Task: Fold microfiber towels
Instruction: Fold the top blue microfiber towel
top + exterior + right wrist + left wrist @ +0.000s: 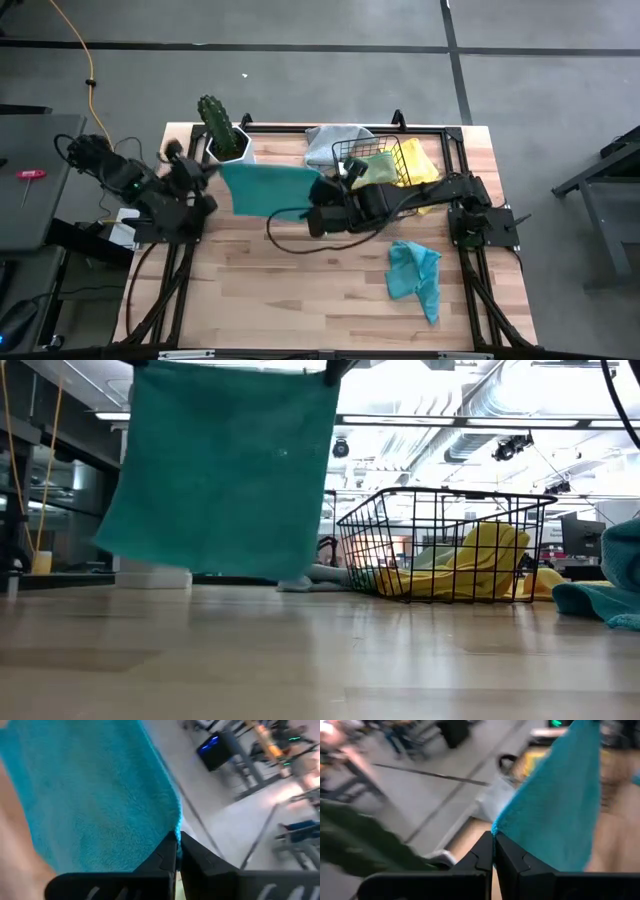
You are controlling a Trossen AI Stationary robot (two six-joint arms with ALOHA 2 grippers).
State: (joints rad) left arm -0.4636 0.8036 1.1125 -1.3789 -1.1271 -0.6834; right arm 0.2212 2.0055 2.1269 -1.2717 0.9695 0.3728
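At the far left of the table [300,290], the left end effector [494,836] is raised above the surface near a potted cactus [220,125]. Its fingers [482,855] are pressed together on one top corner of a teal towel [268,188]. The towel hangs spread out in the air between the two arms; in the low view its lower edge is clear of the table, and the cloth hangs flat like a sheet.

Farther right, near the table's middle, the right end effector [178,839] is pinched shut on the towel's other top corner, with the right arm stretched across from its base at the right edge.

Behind the right arm, at the back of the table, a grey towel [335,143] lies crumpled just beside a black wire basket [375,160]. Inside the basket lie a light green towel [378,168] and yellow cloth; whether the yellow is one piece or two I cannot tell. The yellow towel [415,165] spills toward the basket's right side.

Toward the front right of the table, a second teal towel [415,275] lies crumpled on the wood, well apart from the basket and untouched by either arm.
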